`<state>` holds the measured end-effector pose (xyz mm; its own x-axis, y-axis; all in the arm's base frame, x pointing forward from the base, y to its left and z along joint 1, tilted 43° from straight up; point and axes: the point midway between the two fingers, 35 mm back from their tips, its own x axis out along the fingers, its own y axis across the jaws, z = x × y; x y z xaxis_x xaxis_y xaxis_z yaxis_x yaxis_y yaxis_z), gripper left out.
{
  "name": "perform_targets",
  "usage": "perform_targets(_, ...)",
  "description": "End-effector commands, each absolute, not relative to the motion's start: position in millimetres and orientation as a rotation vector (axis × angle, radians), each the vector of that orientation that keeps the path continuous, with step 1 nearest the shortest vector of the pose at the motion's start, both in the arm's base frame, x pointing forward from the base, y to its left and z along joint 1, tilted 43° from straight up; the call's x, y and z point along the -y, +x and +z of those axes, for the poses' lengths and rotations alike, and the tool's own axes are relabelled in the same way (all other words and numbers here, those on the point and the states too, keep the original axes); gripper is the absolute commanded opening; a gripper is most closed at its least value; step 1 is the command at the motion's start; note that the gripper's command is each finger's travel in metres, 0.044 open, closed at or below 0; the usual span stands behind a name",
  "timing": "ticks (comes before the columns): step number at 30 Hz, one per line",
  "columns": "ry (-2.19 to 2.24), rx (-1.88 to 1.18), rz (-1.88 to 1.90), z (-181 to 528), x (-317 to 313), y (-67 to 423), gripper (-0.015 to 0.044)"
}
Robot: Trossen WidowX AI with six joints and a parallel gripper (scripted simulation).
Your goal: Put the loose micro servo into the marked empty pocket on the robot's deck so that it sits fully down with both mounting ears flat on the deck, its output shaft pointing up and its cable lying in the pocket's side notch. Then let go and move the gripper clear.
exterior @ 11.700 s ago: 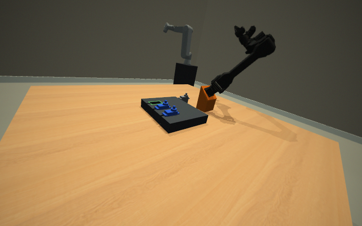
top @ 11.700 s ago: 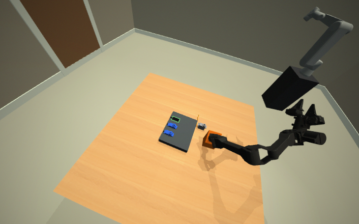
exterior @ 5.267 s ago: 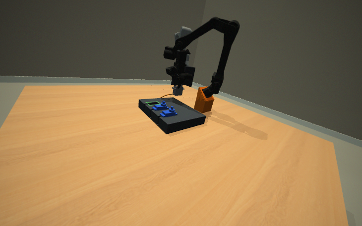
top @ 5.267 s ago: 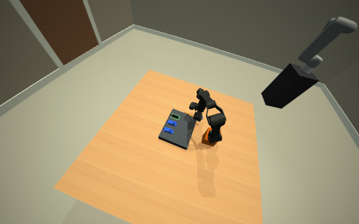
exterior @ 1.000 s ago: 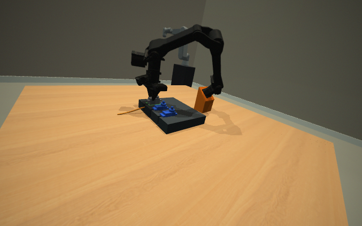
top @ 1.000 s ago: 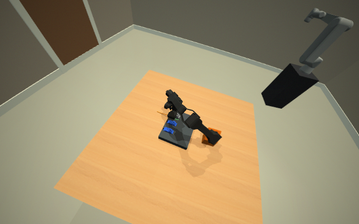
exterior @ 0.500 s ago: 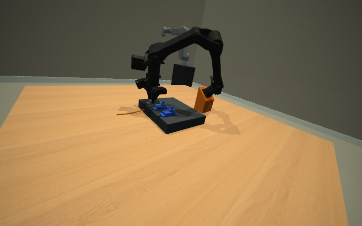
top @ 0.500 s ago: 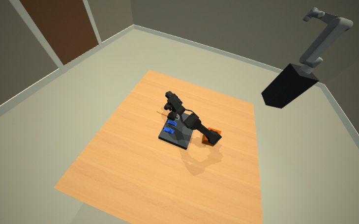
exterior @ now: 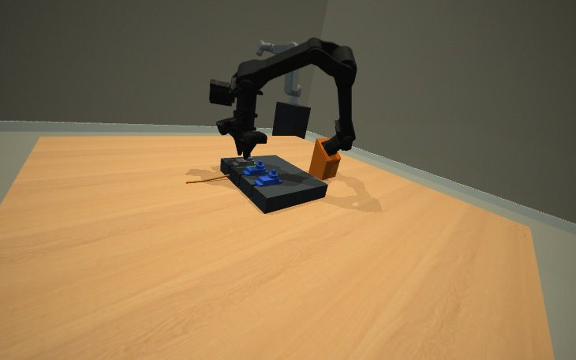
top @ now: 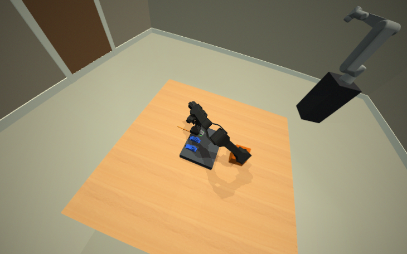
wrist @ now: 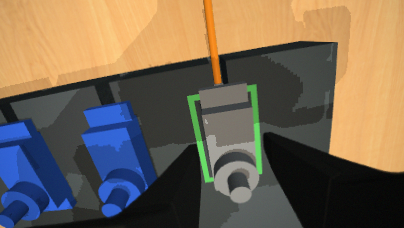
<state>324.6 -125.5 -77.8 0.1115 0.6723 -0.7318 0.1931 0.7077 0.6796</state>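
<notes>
The grey micro servo (top: 201,132) (exterior: 244,163) (wrist: 229,127) sits low in the green-marked pocket (wrist: 258,130) on the dark deck (top: 198,159) (exterior: 297,192) (wrist: 277,80), with its shaft up. Green border shows on both sides of it, with a thin dark gap on its left in the wrist view. I cannot tell whether both ears are fully flat. The orange cable (top: 183,128) (exterior: 207,179) (wrist: 212,40) leaves over the deck edge at the side notch, along the notch's left side in the wrist view. My gripper (exterior: 243,155) (wrist: 230,145) is open, its fingers apart from the servo on either side.
Two blue servos (top: 194,139) (top: 191,147) (exterior: 255,170) (exterior: 267,180) (wrist: 114,150) (wrist: 22,160) sit in the deck beside the grey one. An orange block (top: 233,158) (exterior: 322,162) stands at the arm's base. A grey arm on a black pedestal (top: 328,97) stands beyond the table.
</notes>
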Motion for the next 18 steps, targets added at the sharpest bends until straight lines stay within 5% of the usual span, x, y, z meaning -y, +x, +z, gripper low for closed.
perform_targets(1,0.754,-1.443,0.403,-67.1,135.1,322.7,0.0187)
perform_targets(3,0.754,-1.443,0.403,-67.5,135.9,323.8,0.0187)
perform_targets(13,0.754,-1.449,0.395,-21.7,156.7,220.8,0.0440)
perform_targets(18,0.755,-1.449,0.399,-17.1,156.4,210.5,0.0440)
